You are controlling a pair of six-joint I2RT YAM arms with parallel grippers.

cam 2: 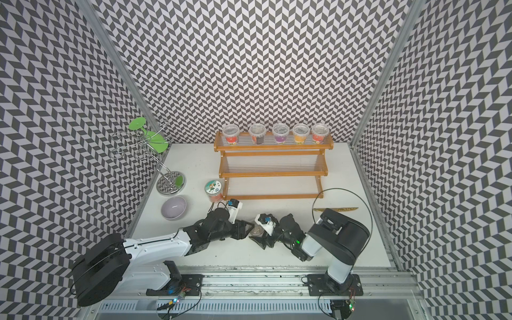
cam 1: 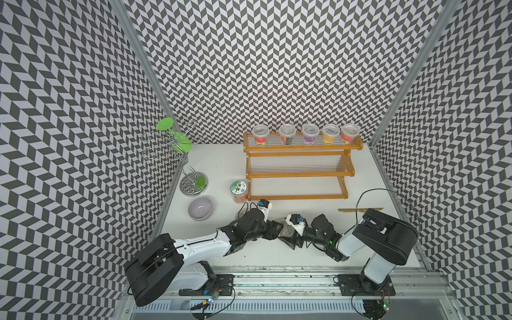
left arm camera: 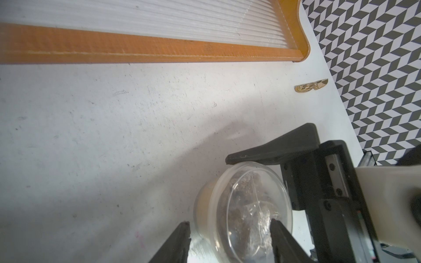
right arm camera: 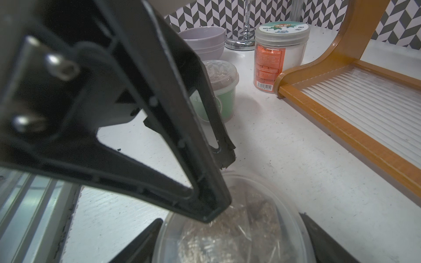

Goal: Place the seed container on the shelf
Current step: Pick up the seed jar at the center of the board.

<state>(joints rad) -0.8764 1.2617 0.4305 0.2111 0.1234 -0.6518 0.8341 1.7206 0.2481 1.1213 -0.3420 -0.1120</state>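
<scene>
The seed container (cam 1: 286, 231) (cam 2: 256, 230), a small clear tub with a clear lid over brown seeds, sits tilted between my two grippers at the table's front middle. My left gripper (cam 1: 277, 228) (left arm camera: 230, 227) is shut on it, one fingertip (right arm camera: 214, 211) on the lid face and the other by the base. My right gripper (cam 1: 291, 236) (right arm camera: 231, 218) comes from the opposite side, its fingers (left arm camera: 273, 148) against the lid's rim on both sides. The shelf (cam 1: 297, 174) (left arm camera: 136, 47) (right arm camera: 341, 127) stands behind; its lower two tiers are bare.
Several small jars line the shelf's top tier (cam 1: 303, 148). A tall jar with a cartoon lid (cam 1: 238, 191) (right arm camera: 280, 57) stands at the shelf's left foot. A green-labelled cup (right arm camera: 218, 91), purple bowl (cam 1: 200, 208), wire stand (cam 1: 191, 177) and gold knife (cam 1: 360, 210) are nearby.
</scene>
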